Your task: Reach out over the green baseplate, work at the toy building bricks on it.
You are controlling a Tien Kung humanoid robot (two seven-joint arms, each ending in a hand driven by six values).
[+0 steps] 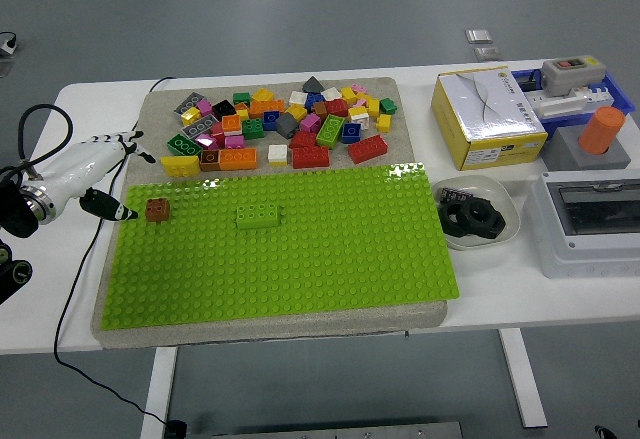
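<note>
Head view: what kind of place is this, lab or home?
Likely a robotics lab or test bench: a white table on plain grey floor, an electrical breaker box, and a switch box beside the brick setup.

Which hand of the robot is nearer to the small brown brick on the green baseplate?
The left. The left hand is just left of the brown brick, at the edge of the green baseplate, not touching it. Only a fingertip of the right hand is in view, at the bottom right edge.

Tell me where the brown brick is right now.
In the head view, the brown brick sits on the green baseplate's far left corner, beside the left robot hand.
</note>
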